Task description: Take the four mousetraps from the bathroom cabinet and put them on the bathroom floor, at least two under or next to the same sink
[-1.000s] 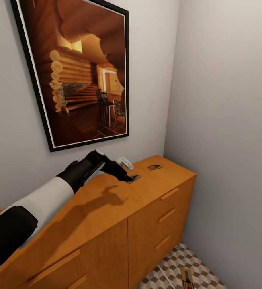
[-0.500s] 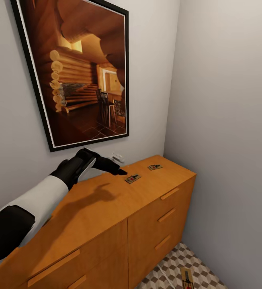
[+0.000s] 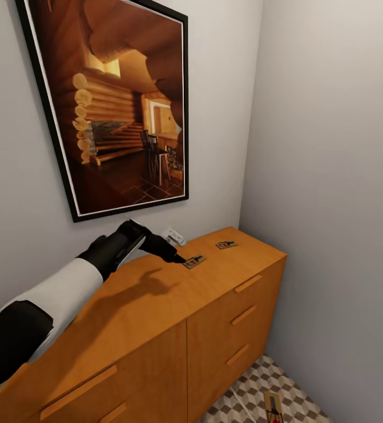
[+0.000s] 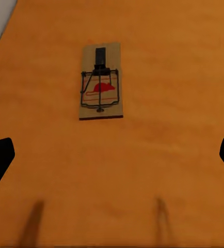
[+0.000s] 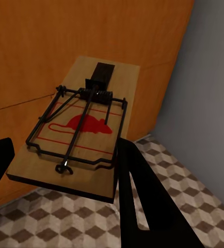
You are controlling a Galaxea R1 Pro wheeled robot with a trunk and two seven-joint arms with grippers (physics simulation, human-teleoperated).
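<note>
So left black gripper [image 3: 177, 257] spread wide, empty | small brown wooden mousetrap [image 3: 194, 261] just right of it at frame centre, long axis along the reach | right gripper [image 5: 65, 175] holding another mousetrap [image 5: 78, 129]

Matt orange wood cabinet [image 3: 156, 305]; pale wooden mousetrap [image 4: 100, 81] with dark wire.

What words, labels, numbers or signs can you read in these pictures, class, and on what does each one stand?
There is no readable text.
The mousetrap held by the right gripper bears a red mouse shape inside a red outline, no letters.
The mousetrap on the cabinet top bears the same red mark, too small for any lettering.
The framed picture shows a log cabin interior, no caption.
</note>
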